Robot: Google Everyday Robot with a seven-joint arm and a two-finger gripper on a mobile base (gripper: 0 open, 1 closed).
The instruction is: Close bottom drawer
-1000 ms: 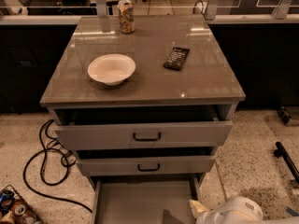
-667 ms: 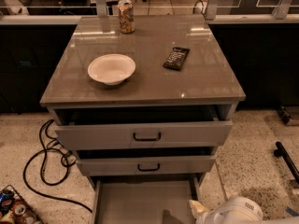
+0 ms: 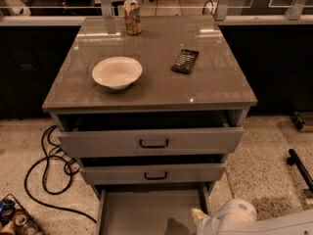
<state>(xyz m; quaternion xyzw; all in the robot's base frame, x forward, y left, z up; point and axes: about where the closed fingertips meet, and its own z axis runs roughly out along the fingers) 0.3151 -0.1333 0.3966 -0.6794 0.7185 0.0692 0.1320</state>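
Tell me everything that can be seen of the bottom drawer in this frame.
The bottom drawer, lowest of three in the grey metal cabinet, stands pulled far out toward the camera. Its plain grey floor and thin side walls show, with a dark patch at the picture's lower edge. Its front and handle are cut off from view. The robot's pale gripper sits at its right wall, low in view; whether they touch cannot be told.

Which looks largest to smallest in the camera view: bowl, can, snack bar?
1. white bowl
2. can and black snack bar: alike, and the can stands farther back.
The gripper is low, by the right edge of the bottom drawer.
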